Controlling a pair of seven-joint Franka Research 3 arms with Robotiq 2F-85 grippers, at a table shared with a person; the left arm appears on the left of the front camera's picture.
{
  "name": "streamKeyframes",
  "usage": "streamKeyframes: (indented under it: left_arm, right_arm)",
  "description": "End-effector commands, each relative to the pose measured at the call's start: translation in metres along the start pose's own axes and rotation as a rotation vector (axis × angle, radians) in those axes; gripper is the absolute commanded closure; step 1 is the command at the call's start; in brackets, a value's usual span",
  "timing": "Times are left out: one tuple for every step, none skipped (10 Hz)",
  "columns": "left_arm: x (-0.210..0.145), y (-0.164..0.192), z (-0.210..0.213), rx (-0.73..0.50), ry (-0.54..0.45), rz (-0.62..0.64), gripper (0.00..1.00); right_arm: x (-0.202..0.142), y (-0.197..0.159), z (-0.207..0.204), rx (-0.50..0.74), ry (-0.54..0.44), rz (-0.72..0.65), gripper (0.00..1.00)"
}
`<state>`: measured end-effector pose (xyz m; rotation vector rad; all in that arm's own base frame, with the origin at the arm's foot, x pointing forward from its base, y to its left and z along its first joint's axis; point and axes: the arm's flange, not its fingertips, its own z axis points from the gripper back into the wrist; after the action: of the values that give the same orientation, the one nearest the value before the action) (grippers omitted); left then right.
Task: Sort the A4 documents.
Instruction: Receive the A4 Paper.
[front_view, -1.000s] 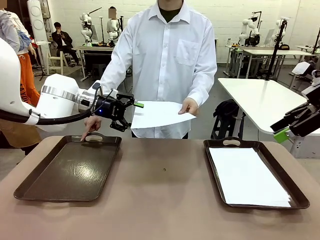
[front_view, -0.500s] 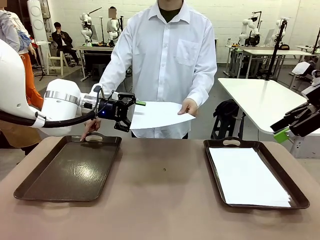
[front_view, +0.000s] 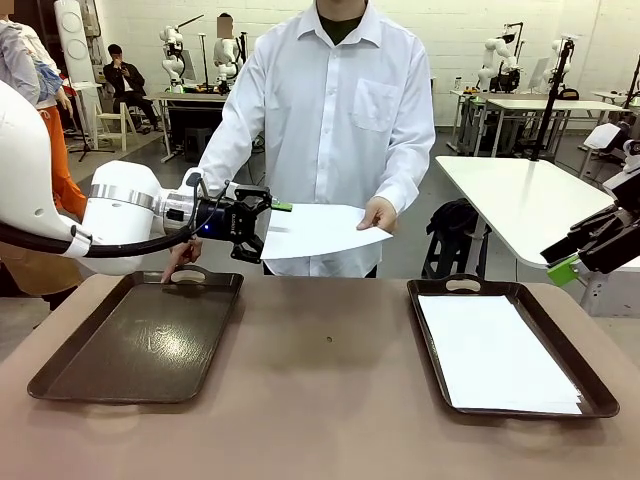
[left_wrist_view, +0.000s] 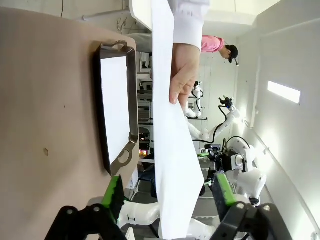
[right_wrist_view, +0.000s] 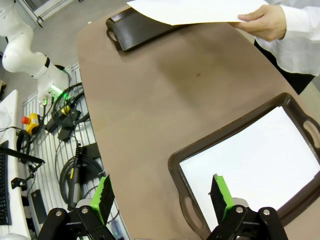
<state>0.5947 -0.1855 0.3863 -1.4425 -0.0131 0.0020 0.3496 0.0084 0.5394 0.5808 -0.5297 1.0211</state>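
Nearest on the brown counter (front_view: 330, 400): 2 dark brown handled trays. Left tray (front_view: 140, 340) bare inside. Right tray (front_view: 600, 395) carrying a stack of white A4 documents (front_view: 495, 355), squared within the rim, long side running away from the robot.

Right gripper (right_wrist_view: 161, 197) held above the right tray's near end, fingers spread wide, nothing between the green pads.

Farther back, above the far edge of the counter: 1 loose A4 sheet (front_view: 315, 228) held roughly level in the air, pinched at its right edge by the person's hand (front_view: 378, 212). Left gripper (front_view: 262, 228) at the sheet's left edge, jaws partly open, sheet edge lying between the 2 green pads (left_wrist_view: 114, 190) in the wrist view with a gap on either side. Contact not confirmed; cannot tell whether gripped.

Person's other hand (front_view: 182, 255) down at the left tray's far handle, fingertips resting on it.
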Motion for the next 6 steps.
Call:
streamKeyframes:
  left_arm:
    - [-0.0006, 0.0067, 0.0009, -0.037, -0.04, 0.005, 0.4]
    - [-0.001, 0.0073, -0.0006, -0.03, -0.036, 0.002, 0.42]
    - [-0.0007, 0.0083, -0.0028, -0.033, -0.033, 0.006, 0.6]
    - [-0.0004, 0.0086, -0.0036, -0.031, -0.034, 0.006, 0.62]
    - [0.0007, 0.0084, -0.0031, -0.026, -0.03, 0.001, 0.8]
    - [0.0009, 0.0078, -0.0034, -0.024, -0.031, -0.003, 0.82]
  right_arm:
    - [-0.0007, -0.0009, -0.0007, 0.007, -0.007, 0.001, 0.0]
    - [-0.0007, -0.0009, -0.0007, 0.007, -0.007, 0.001, 0.0]
    - [-0.0007, -0.0009, -0.0007, 0.007, -0.007, 0.001, 0.0]
    - [-0.0007, -0.0009, -0.0007, 0.007, -0.007, 0.001, 0.0]
    - [-0.0007, -0.0009, -0.0007, 0.007, -0.007, 0.001, 0.0]
    - [-0.0007, -0.0009, -0.0007, 0.007, -0.007, 0.001, 0.0]
